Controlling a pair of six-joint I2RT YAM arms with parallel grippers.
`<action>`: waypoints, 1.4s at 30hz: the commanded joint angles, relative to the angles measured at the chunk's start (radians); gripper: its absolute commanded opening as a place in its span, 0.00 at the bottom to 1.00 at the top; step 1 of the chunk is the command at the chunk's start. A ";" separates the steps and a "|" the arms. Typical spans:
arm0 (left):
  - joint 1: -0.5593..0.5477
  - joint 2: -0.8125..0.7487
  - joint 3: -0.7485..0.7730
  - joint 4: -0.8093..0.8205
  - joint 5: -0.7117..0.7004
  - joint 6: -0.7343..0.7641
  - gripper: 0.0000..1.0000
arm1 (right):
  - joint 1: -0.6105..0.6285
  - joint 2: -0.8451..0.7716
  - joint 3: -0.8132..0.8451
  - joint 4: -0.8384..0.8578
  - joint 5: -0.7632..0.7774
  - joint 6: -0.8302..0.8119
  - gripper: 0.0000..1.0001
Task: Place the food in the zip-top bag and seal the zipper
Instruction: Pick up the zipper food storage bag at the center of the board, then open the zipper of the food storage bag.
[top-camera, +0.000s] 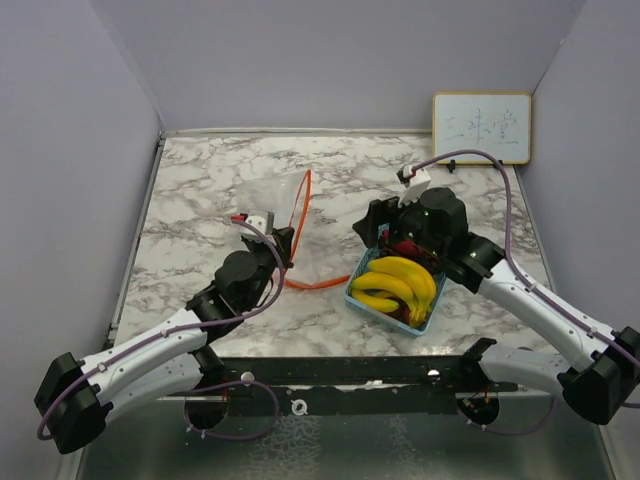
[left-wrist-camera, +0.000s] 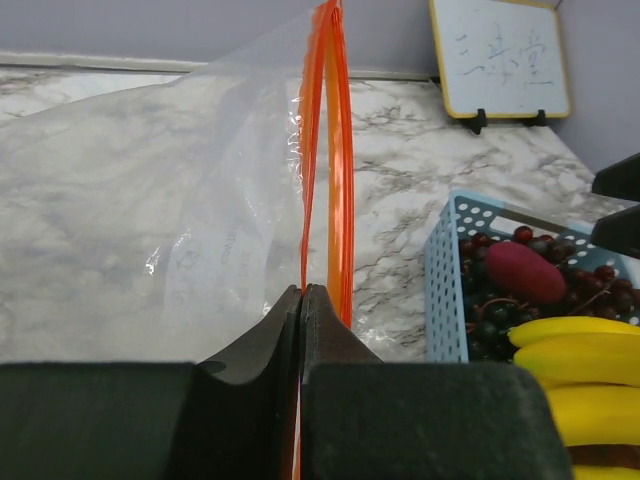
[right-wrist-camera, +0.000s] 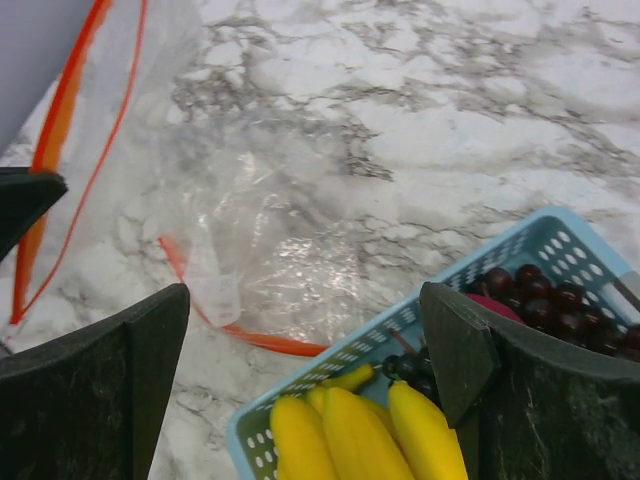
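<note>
Two pincers share the first step: left pincer (left-wrist-camera: 301, 300) clamps the zip-top bag (left-wrist-camera: 130, 200) by its orange rim, upright at mid desk (top-camera: 200, 180); right pincer (right-wrist-camera: 305, 340) gapes wide above the bananas (top-camera: 395, 280), which lie in the basket (top-camera: 362, 302) toward the right edge; next, likely, move left and grasp the bag's rim.

One clear zip-top bag (top-camera: 270, 205) with an orange zipper, one light blue basket (left-wrist-camera: 445, 280), one bunch of yellow bananas (top-camera: 400, 280), one cluster of dark purple grapes (left-wrist-camera: 500, 310), one magenta oblong piece (left-wrist-camera: 525, 270), one small whiteboard (top-camera: 481, 127).
</note>
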 joint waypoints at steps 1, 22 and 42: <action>-0.004 -0.032 -0.019 0.006 0.105 -0.123 0.00 | 0.000 0.022 -0.022 0.212 -0.221 0.071 0.98; -0.003 -0.062 -0.035 0.041 0.166 -0.172 0.00 | 0.076 0.381 0.132 0.388 -0.171 0.174 0.86; -0.004 -0.088 -0.031 0.039 0.169 -0.178 0.00 | 0.121 0.480 0.153 0.386 -0.069 0.187 0.06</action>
